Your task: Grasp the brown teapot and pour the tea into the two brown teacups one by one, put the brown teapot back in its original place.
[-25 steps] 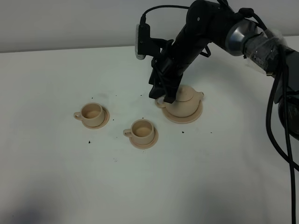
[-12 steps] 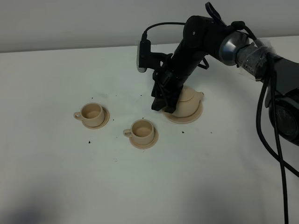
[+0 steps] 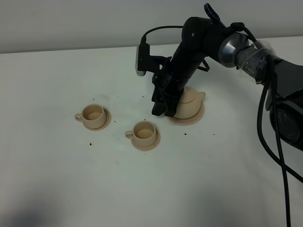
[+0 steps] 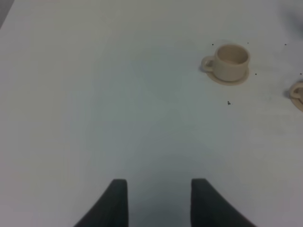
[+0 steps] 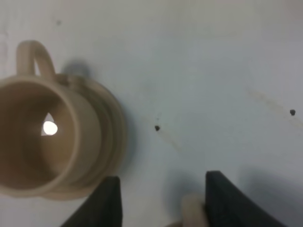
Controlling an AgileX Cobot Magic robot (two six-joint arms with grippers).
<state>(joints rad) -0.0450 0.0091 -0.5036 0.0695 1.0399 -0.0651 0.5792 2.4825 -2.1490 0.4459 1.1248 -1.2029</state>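
The brown teapot point(image 3: 190, 103) sits on its wide saucer, the original place point(image 3: 195, 120), right of centre. My right gripper point(image 3: 162, 109) is low at the teapot's left side, open. In the right wrist view point(image 5: 163, 182) a small beige part of the teapot point(image 5: 191, 209) shows between the fingers, against one and apart from the other. The two brown teacups stand on their saucers, one at the left point(image 3: 93, 115) and one nearer the middle point(image 3: 144, 133), which also fills the right wrist view point(image 5: 45, 142). My left gripper point(image 4: 159, 189) hovers open over bare table, far from the left cup point(image 4: 230, 61).
Small dark specks point(image 3: 185, 134) are scattered on the white table point(image 3: 142, 189) around the cups. The right arm's black cables point(image 3: 274, 132) hang at the right edge. The edge of the second cup's saucer point(image 4: 298, 94) shows in the left wrist view.
My right gripper has dropped lower and slightly left along the teapot's left side. The teapot and both cups have stayed in place.
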